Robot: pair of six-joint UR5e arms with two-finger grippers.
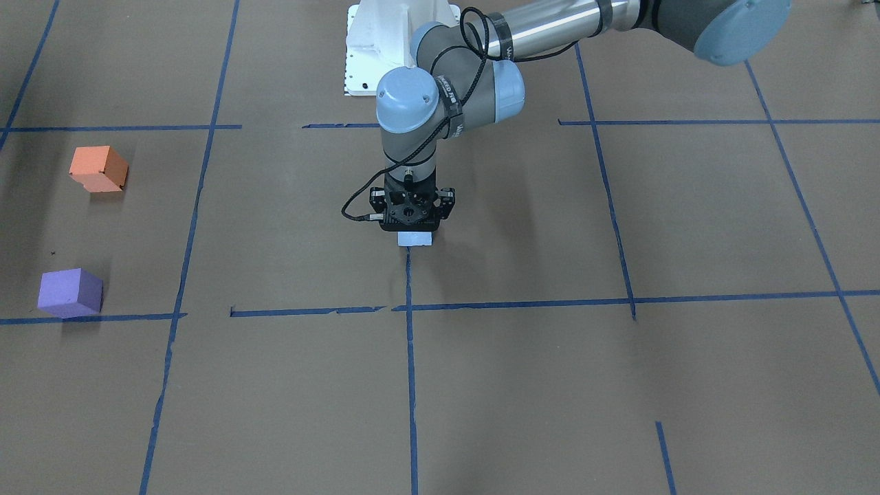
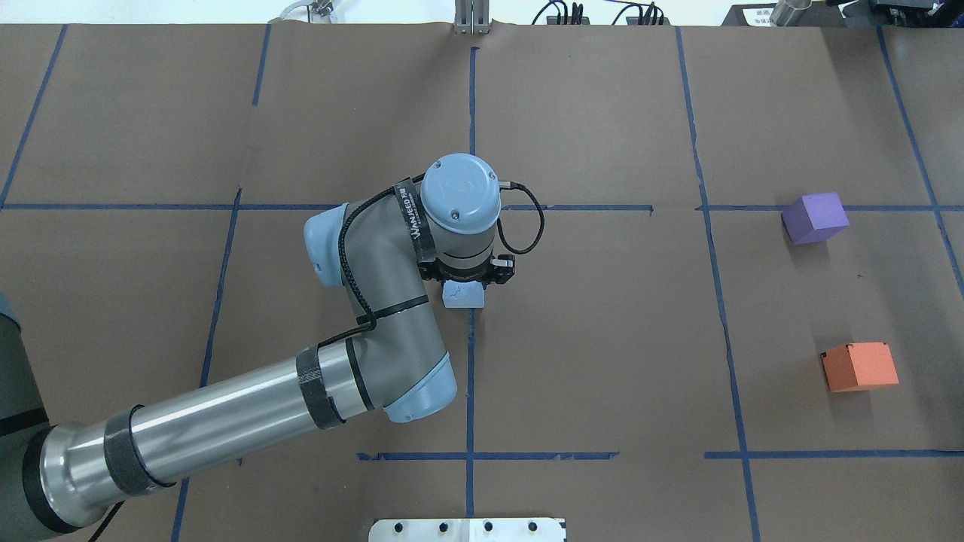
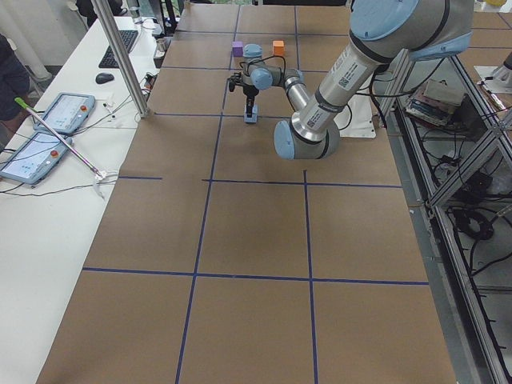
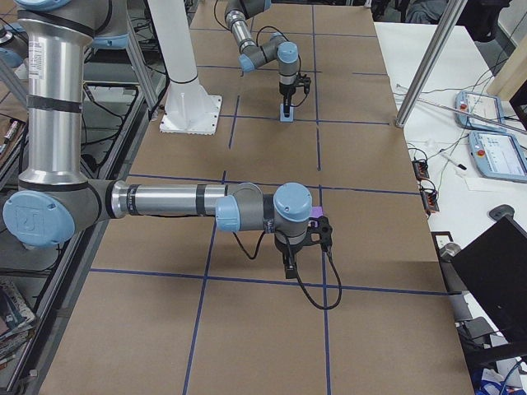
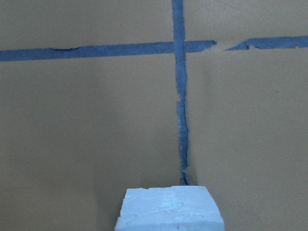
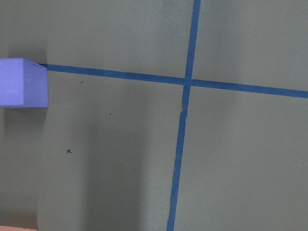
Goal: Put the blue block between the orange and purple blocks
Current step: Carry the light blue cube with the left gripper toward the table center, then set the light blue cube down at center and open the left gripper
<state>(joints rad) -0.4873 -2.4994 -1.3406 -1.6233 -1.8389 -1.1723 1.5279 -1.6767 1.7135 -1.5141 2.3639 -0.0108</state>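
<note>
The light blue block [image 1: 416,238] sits right under my left gripper [image 1: 411,230] at the table's middle, beside the end of a tape line. It also shows in the overhead view [image 2: 463,296] and at the bottom of the left wrist view [image 5: 169,209]. The gripper points straight down and is opening to release the block, but its fingers are mostly hidden by the wrist. The purple block [image 2: 814,217] and the orange block [image 2: 860,366] stand apart at the far right. My right gripper [image 4: 290,265] shows clearly only in the exterior right view, near the purple block [image 4: 316,212], and I cannot tell its state.
Blue tape lines [image 2: 471,376] divide the brown paper table into squares. The robot's white base plate [image 1: 371,48] stands at the near edge. The right wrist view shows the purple block [image 6: 23,82] at its left and a tape crossing [image 6: 186,83].
</note>
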